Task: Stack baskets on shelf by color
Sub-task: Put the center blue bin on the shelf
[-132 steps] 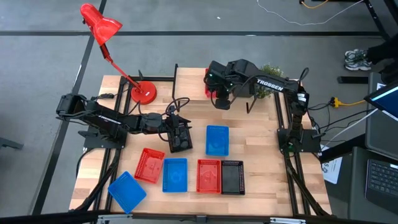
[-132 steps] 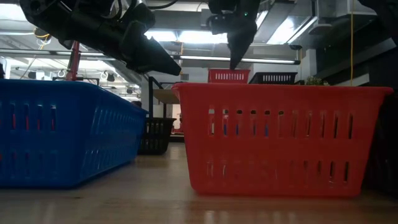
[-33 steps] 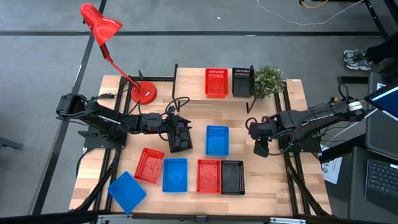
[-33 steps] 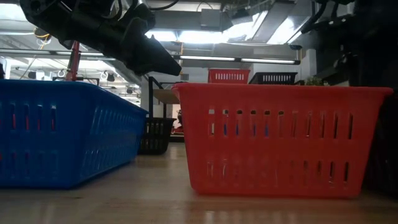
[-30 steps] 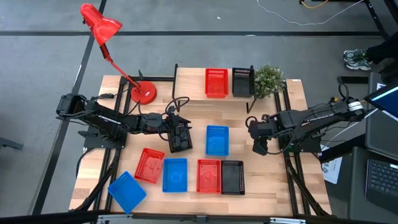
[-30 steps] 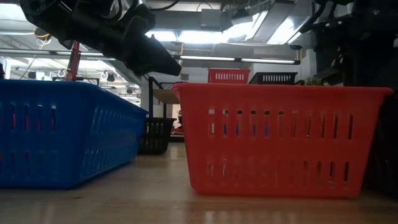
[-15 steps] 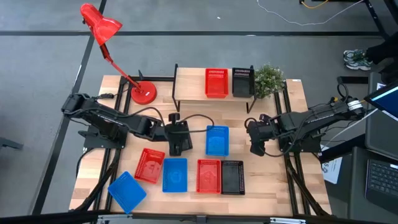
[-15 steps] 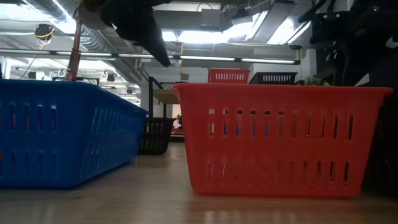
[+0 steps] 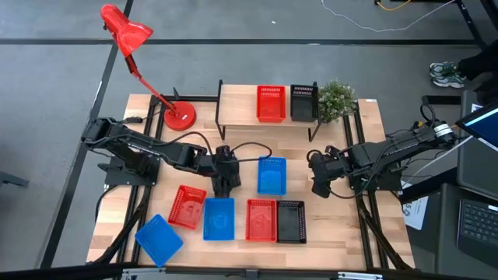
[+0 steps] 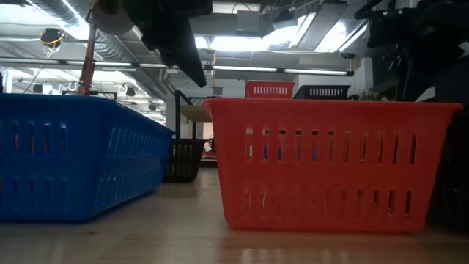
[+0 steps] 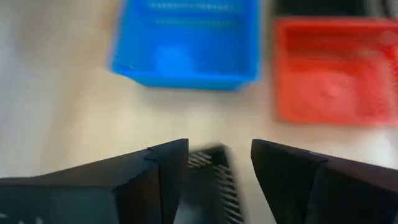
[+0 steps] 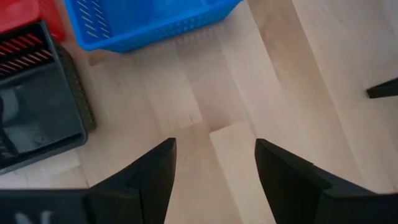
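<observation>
My left gripper (image 9: 224, 187) hangs open above a black basket (image 11: 208, 180), which shows in the gap between its fingers and rests on the table (image 10: 183, 160). My right gripper (image 9: 317, 185) is open over bare wood, to the right of a blue basket (image 9: 271, 175). The shelf (image 9: 237, 105) at the far edge carries a red basket (image 9: 270, 103) and a black basket (image 9: 303, 102). Along the near edge stand a tilted red basket (image 9: 187, 206), a blue basket (image 9: 219, 218), a red basket (image 9: 261, 220), a black basket (image 9: 290, 221) and a tilted blue basket (image 9: 159, 239).
A red desk lamp (image 9: 179, 117) stands at the far left and a small green plant (image 9: 336, 99) at the shelf's right end. Bare wood (image 12: 211, 93) lies ahead of my right gripper. Cables trail along both arms.
My left gripper has shifted a little toward the near edge; the black basket stays where it was on the table. My right gripper has moved toward the table's right and the near edge, away from the shelf.
</observation>
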`<state>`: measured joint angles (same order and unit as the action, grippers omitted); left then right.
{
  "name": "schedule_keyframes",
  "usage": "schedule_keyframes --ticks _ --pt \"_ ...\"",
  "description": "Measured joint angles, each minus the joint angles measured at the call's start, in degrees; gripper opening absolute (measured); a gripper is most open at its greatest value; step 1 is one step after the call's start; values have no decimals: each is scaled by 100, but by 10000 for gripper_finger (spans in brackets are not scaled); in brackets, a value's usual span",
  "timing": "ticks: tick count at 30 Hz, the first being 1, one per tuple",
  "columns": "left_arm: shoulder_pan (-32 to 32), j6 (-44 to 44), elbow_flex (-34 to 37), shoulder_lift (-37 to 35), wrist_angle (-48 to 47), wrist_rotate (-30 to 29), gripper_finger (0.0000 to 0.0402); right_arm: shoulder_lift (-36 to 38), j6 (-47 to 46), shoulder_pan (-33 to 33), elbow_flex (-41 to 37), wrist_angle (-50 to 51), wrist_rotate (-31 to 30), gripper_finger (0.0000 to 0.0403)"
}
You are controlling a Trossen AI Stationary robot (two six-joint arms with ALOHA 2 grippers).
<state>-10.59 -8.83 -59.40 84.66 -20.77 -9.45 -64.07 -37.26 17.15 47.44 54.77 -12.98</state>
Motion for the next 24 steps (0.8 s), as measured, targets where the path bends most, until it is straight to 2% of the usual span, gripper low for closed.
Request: schedule_keyframes --ticks 4,7,11,15,19,24 --pt "-327 -96 0 58 53 892 171 0 24 0 0 -22 -12 217" --pt "-770 -565 0 57 138 1006 170 0 28 0 0 -24 -14 217" --pt "-1413 -1277 0 57 153 756 169 0 194 -2 2 -24 -34 217" --pt "-1885 -1821 0 57 201 266 168 0 197 -2 2 -24 -51 217" --pt "-2180 -2279 0 58 239 40 168 0 171 -2 2 -24 -50 217" --pt "-2342 -2395 -8 258 572 5 168 0 164 -2 2 -24 -50 217"
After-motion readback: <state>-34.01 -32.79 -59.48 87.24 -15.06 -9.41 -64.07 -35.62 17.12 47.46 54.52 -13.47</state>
